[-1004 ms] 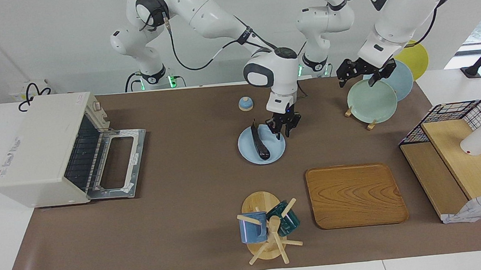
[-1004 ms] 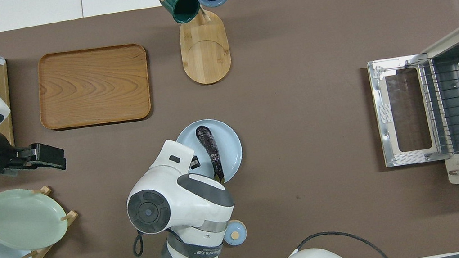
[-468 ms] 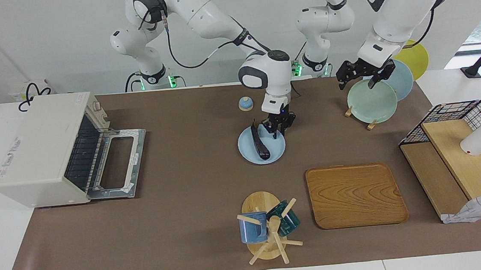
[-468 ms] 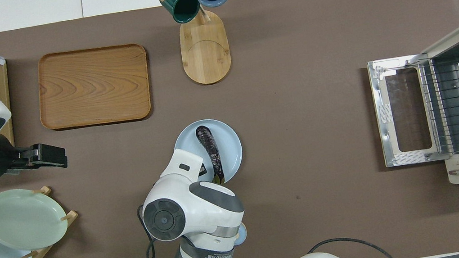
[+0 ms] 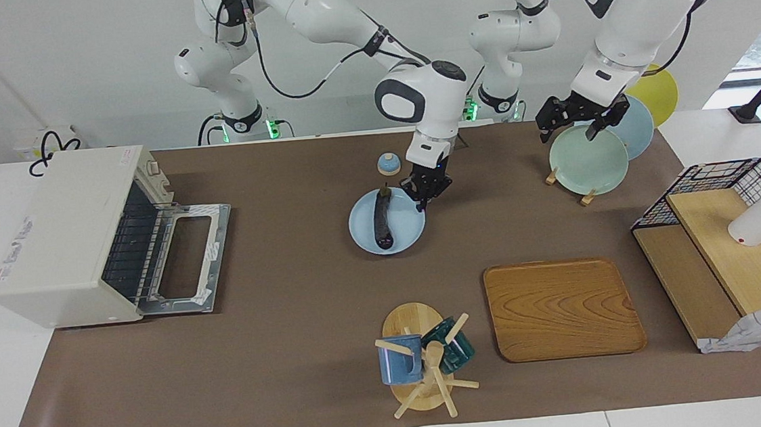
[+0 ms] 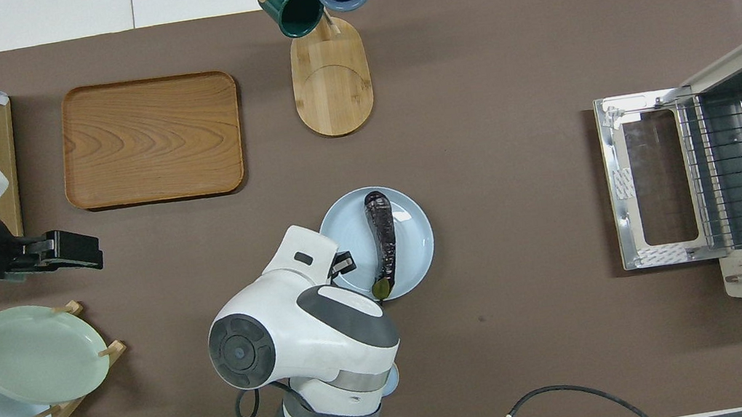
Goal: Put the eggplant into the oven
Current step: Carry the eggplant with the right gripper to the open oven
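Lying on the blue plate [image 5: 363, 232] near the middle of the table is the eggplant [image 5: 383, 219], with its thin stem end pointing toward the robots. It is not in the oven [image 5: 59, 232] yet. The oven sits well apart from it, at the right arm's end of the table. Its door [image 5: 184, 259] is folded down flat and the wire rack [image 6: 733, 169] inside is bare. My right gripper [image 5: 424, 191] is down at the plate's rim, on the edge toward the left arm's end, and it is closed tight. It looks to me like it is pinching the rim and not the eggplant, but the arm's big wrist hides that spot from above, so I can't be sure. I think the step now is to bring the plate closer to the oven. To do it well I would slide slowly and keep the plate flat on the table, because the eggplant is round and could roll off. After that I would let go and take the eggplant across its middle, where it is fattest. Then I would carry it in above the open door and lay it on the rack. My left gripper [image 5: 580, 120] is open and waits beside the green plate [image 5: 587, 160] in the plate rack.
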You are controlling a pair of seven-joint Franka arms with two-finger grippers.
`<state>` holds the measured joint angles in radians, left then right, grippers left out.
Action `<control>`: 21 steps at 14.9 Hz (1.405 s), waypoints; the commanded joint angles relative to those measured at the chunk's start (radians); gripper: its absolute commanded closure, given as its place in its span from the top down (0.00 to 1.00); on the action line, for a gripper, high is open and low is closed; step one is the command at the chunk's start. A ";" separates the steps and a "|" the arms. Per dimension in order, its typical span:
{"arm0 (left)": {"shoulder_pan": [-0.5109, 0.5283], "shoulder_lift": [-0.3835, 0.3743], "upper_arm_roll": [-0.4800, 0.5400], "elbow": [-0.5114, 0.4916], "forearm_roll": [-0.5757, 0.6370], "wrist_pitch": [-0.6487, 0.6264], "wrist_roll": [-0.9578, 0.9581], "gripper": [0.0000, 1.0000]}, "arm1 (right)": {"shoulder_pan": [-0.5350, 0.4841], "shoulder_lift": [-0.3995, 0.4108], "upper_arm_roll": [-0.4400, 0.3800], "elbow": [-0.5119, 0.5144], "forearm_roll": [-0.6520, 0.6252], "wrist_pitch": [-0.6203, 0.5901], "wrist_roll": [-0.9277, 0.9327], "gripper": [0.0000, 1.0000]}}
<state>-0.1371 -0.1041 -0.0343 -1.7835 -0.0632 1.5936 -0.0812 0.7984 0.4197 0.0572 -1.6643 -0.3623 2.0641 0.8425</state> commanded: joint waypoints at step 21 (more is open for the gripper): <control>0.025 -0.003 -0.016 0.035 0.020 -0.035 -0.008 1.00 | -0.918 -0.483 0.010 -0.560 0.046 0.121 -0.902 0.00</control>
<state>-0.1255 -0.1096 -0.0363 -1.7758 -0.0632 1.5919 -0.0820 -0.0592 -0.0428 0.0543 -2.1649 -0.3339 2.1108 0.0035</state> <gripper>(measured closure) 0.000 0.974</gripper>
